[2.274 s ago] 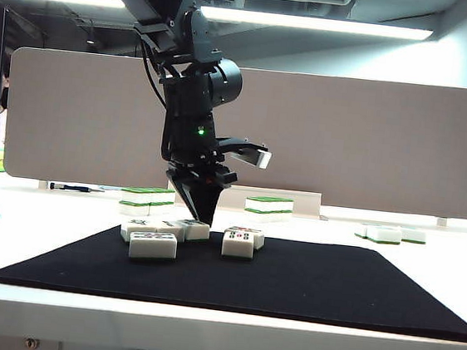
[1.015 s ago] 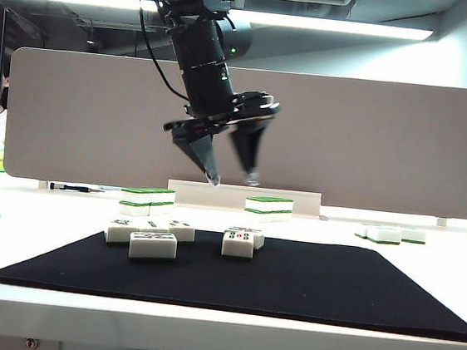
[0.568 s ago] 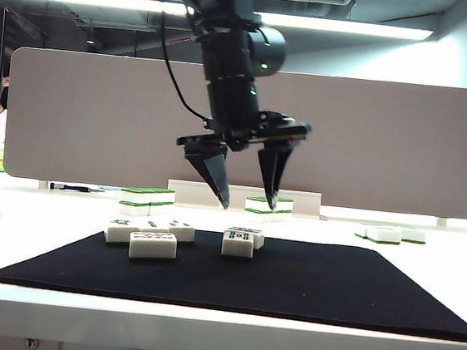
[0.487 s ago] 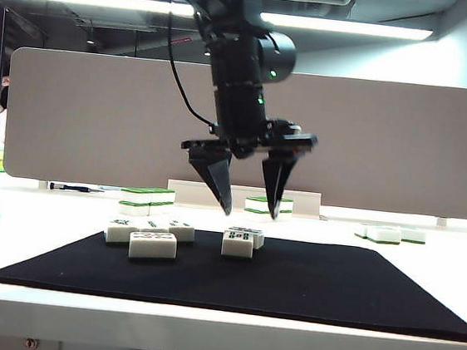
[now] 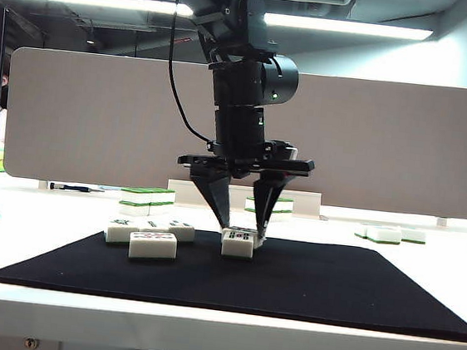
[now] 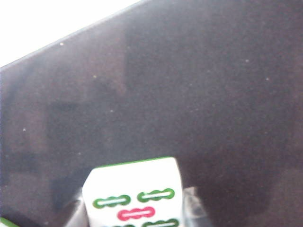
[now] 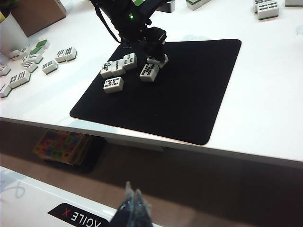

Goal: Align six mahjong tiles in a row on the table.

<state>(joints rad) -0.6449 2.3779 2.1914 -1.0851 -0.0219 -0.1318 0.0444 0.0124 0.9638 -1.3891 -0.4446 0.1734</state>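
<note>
Six mahjong tiles lie on the black mat [image 7: 189,94] of the table [image 7: 265,94]. Three stand side by side [image 7: 117,65], with one in front of them [image 7: 113,84]. Two sit further right: a front tile [image 5: 238,245] and a rear tile [image 6: 135,189] with green and red bars. My left gripper [image 5: 242,226] points straight down over the rear tile, and its fingertips [image 6: 193,208] lie against the tile's two sides; the tile rests on the mat. My right gripper [image 7: 135,203] is shut and empty, held high in front of the table edge.
Stacked tiles with green tops [image 5: 147,199] [image 5: 268,204] stand behind the mat, before the grey divider panel [image 5: 387,141]. More loose tiles lie at the far left [image 7: 28,66] and far right [image 5: 390,234]. A cardboard box [image 7: 38,12] stands at the left back.
My left gripper has swung from low at the left tile group to the right and is now low over the right pair. Its jaws are now wider apart, around the rear tile. The three side-by-side tiles have shifted left.
</note>
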